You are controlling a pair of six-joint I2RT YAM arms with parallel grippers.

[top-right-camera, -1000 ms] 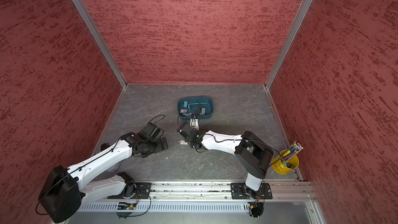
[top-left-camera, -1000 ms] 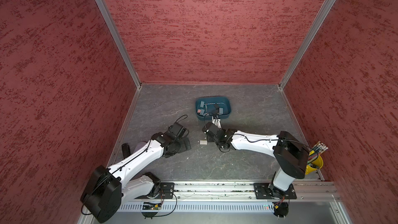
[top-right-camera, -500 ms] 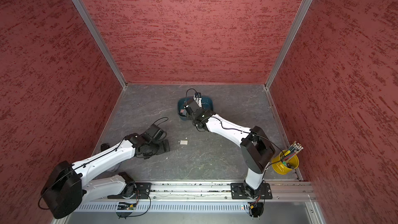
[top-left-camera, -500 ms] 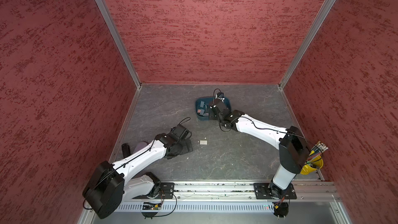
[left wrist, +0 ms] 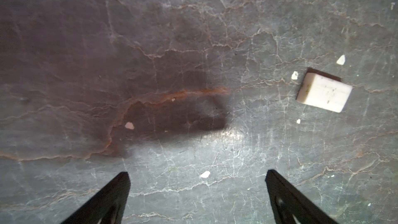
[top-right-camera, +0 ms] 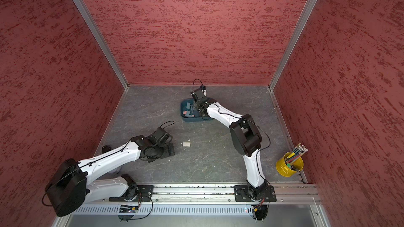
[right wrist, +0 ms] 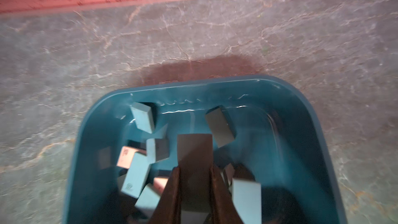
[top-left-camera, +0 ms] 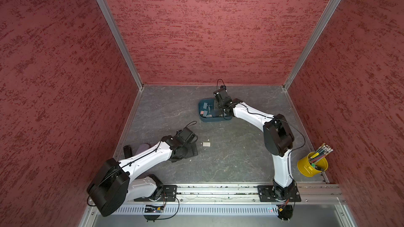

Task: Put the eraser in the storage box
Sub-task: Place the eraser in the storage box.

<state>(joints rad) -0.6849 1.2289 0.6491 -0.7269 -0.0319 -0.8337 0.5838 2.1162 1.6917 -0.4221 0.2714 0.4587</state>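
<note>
The storage box, a dark teal tub, stands at the back middle of the floor. It holds several blue and pink erasers. My right gripper hangs over the tub's inside, shut on a dark-looking eraser that sticks out past the fingertips. A white eraser lies alone on the floor in the middle. My left gripper is open just left of it, low over bare floor, with nothing between its fingers.
A yellow cup of pencils stands at the front right corner. A black object and a purplish one lie by the left wall. White crumbs dot the floor. The arms' rail runs along the front.
My right arm has swung from the middle of the floor back to over the storage box, still shut. The left arm shifted slightly. The white eraser has stayed put.
</note>
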